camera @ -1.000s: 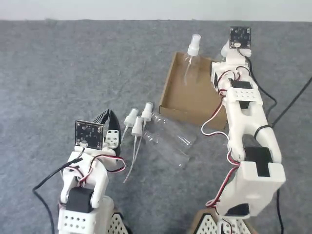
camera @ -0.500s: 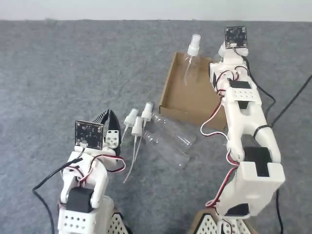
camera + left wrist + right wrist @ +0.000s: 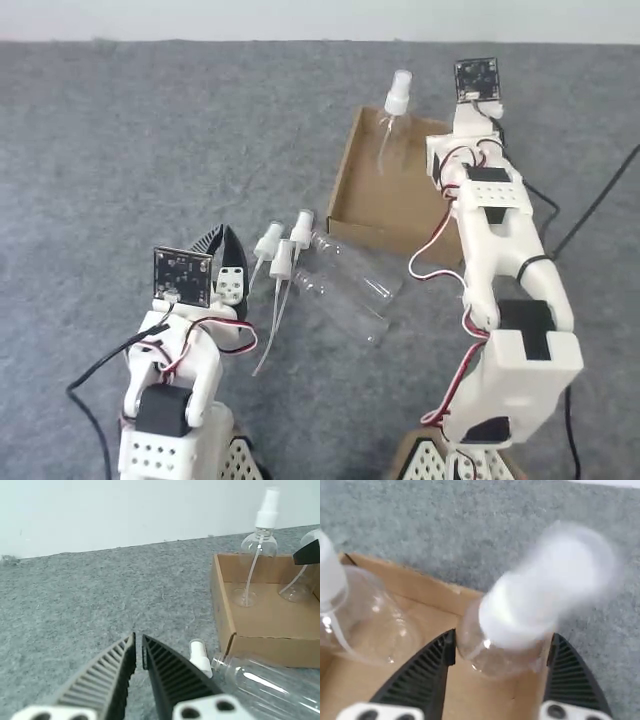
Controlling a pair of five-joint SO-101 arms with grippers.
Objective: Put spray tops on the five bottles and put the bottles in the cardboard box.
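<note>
Upright in the far right corner of the shallow brown cardboard box (image 3: 420,587) is a clear plastic bottle with a white spray top (image 3: 500,650). It is between the parted fingers of the right pincer (image 3: 501,635), with one black finger on each side. Its base rests on the box floor.

Just to its left, a second clear spray-topped bottle (image 3: 390,135) stands in the box's far left corner, apart from the pincer.

Near the box's left near corner, two more clear bottles (image 3: 355,270) lie side by side on the grey felt-covered table (image 3: 150,130), necks pointing left and far. Three white spray tops (image 3: 283,258) with thin dip tubes lie at those necks; whether any is screwed on cannot be told.

Left of them, the left pincer (image 3: 138,637) is held above the near left of the table. Its ribbed fingers are drawn to a narrow slit with nothing between them, and it points past the left of the spray tops without touching them.
</note>
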